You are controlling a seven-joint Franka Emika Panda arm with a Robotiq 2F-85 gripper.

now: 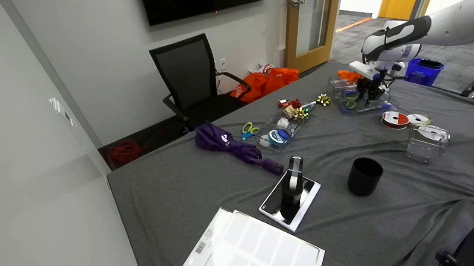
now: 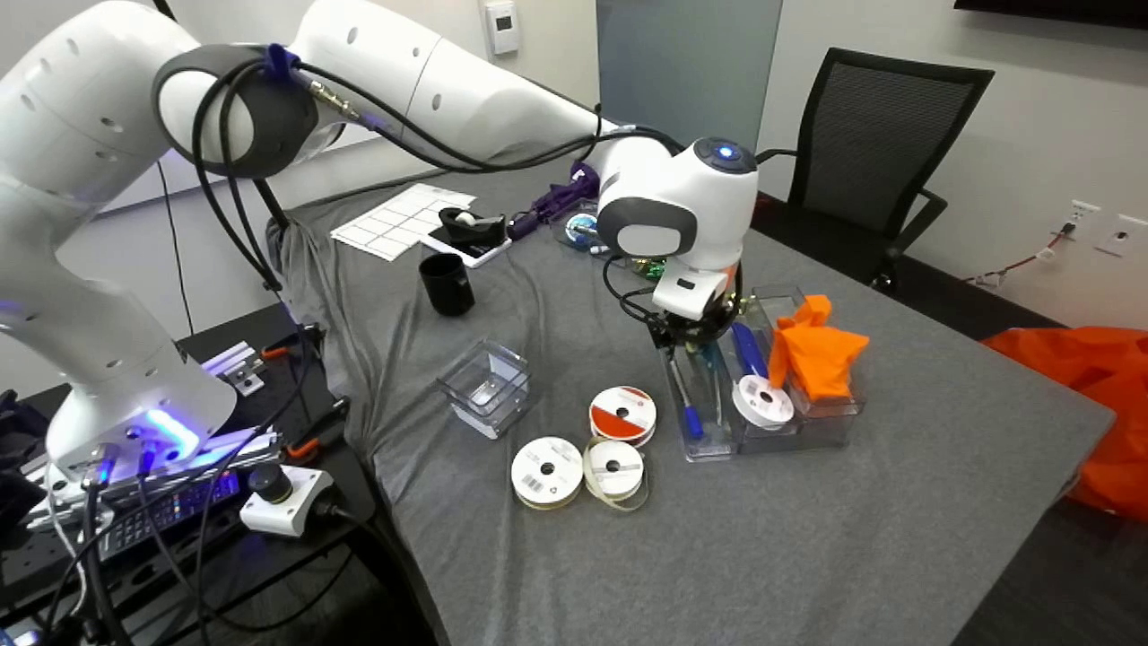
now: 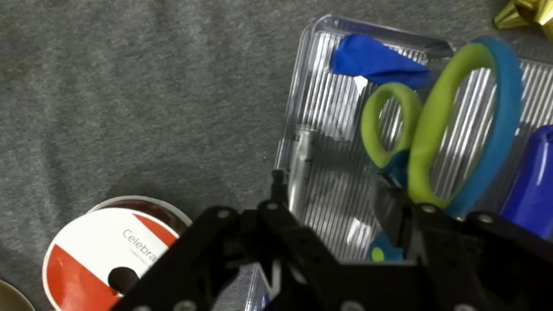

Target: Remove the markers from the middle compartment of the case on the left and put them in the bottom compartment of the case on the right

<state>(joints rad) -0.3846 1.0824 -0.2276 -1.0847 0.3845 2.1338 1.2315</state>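
My gripper [image 3: 332,190] is open and empty, down at the transparent case [image 3: 298,77] with several compartments; it also shows in both exterior views [image 1: 370,95] [image 2: 691,336]. One finger is by the outer wall, beside a grey marker-like pen [image 3: 301,168]; the other is by the scissors [image 3: 391,166]. The pen's blue end [image 2: 693,422] shows in an exterior view. Another transparent case [image 1: 279,146] holds tape, a white-barrelled pen [image 1: 308,104] and bows. I make out no yellow, green, red or orange markers; they are hidden or out of view.
An orange cloth [image 2: 814,359], a blue object [image 2: 749,350] and a white spool [image 2: 762,401] are in the case near me. Ribbon spools [image 2: 621,414], a small transparent box [image 2: 487,386], a black cup [image 2: 447,284] and a purple umbrella [image 1: 242,149] are on the table.
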